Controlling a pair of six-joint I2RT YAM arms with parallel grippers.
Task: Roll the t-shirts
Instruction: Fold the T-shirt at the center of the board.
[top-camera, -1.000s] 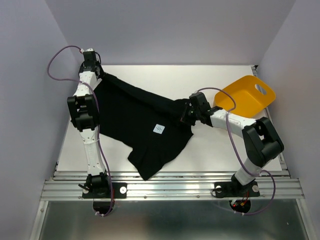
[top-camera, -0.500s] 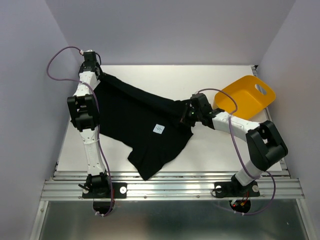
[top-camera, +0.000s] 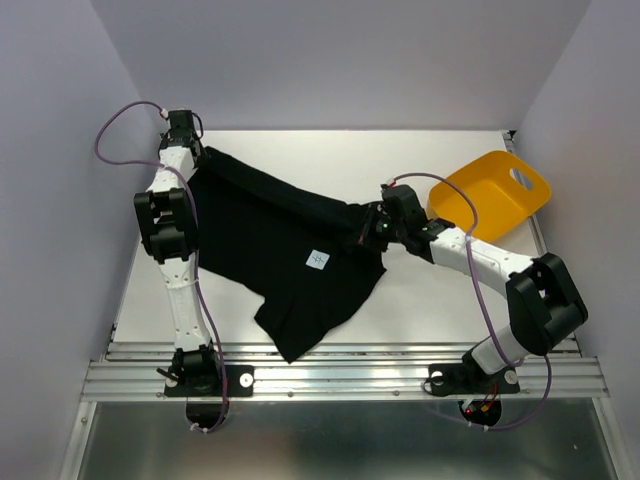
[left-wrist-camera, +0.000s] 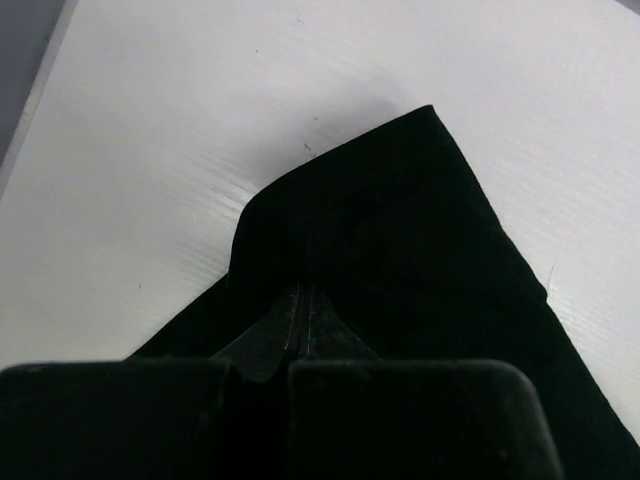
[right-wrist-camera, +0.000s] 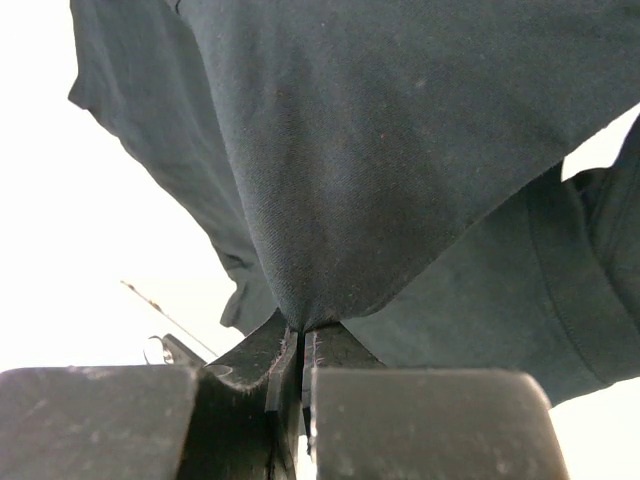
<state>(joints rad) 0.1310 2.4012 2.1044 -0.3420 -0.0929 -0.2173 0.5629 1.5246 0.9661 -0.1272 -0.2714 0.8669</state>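
Note:
One black t-shirt (top-camera: 270, 240) is stretched slantwise over the white table, a small white label showing near its middle. My left gripper (top-camera: 192, 150) sits at the far left corner, shut on the shirt's edge. In the left wrist view the black cloth (left-wrist-camera: 400, 250) runs out from the closed left gripper (left-wrist-camera: 303, 300). My right gripper (top-camera: 368, 228) pinches the shirt's right side, lifted a little. In the right wrist view the fabric (right-wrist-camera: 400, 150) bunches into the closed right gripper (right-wrist-camera: 302, 340).
A yellow plastic tub (top-camera: 495, 190) lies tipped at the far right of the table (top-camera: 430, 300). The shirt's lower end hangs near the table's front edge, by the metal rail (top-camera: 340, 375). Grey walls close in the left, back and right.
The right arm's elbow has swung out to the right and lower, while its gripper stayed on the shirt. The left gripper has sunk slightly at the far corner.

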